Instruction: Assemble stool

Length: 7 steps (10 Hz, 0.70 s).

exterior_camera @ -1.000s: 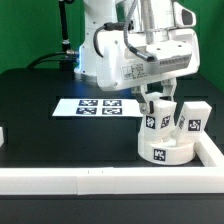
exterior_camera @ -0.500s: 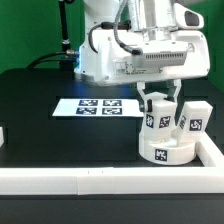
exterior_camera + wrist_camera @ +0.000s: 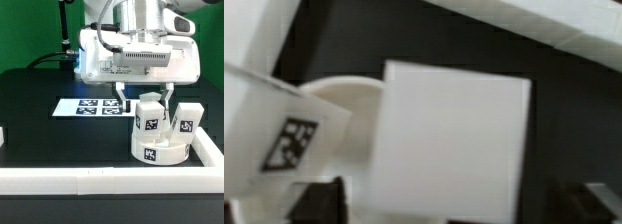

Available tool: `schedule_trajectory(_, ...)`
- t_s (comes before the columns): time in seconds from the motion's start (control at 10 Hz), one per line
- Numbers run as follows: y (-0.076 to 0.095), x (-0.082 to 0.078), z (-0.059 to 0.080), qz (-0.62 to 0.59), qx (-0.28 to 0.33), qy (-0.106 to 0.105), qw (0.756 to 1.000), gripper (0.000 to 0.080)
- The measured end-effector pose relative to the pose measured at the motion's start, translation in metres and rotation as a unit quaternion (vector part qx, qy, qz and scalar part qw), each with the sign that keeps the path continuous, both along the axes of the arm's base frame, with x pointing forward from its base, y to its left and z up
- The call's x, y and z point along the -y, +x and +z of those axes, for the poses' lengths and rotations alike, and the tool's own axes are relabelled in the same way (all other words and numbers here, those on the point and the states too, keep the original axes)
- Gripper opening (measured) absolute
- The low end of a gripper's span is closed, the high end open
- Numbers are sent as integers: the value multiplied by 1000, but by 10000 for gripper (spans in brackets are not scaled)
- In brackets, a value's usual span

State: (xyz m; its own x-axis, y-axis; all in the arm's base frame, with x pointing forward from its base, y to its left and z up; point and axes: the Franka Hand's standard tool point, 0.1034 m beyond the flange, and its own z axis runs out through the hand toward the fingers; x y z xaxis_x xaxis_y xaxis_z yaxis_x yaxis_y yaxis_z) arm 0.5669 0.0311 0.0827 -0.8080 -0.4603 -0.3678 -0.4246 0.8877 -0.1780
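The two dark fingers are opening around a short blocky white plastic leg with a black-and-white square tag; that leg stands directly below them on the round thick white seat disc; a second tagged white leg stands on the disc just beside the fingers, toward the exterior view's right; the disc rests on the black surface beneath; the wrist view shows the first leg large between the finger tips; the flat white marker board lies nearby.
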Motion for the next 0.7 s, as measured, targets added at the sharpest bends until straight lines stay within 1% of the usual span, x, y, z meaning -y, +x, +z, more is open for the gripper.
schedule_trajectory(0.1, 0, 6, 6, 22, 6, -16, 1000, 640)
schedule_trajectory(0.2, 1, 7, 15, 65, 13, -33, 997, 640)
schedule_trajectory(0.3, 7, 5, 30, 125, 27, -56, 990, 640)
schedule_trajectory(0.4, 10, 4, 38, 176, 34, -79, 981, 648)
schedule_trajectory(0.5, 11, 4, 37, 227, 32, -105, 968, 649)
schedule_trajectory(0.6, 12, 5, 36, 268, 30, -125, 955, 649)
schedule_trajectory(0.7, 13, 5, 36, 298, 29, -140, 944, 649)
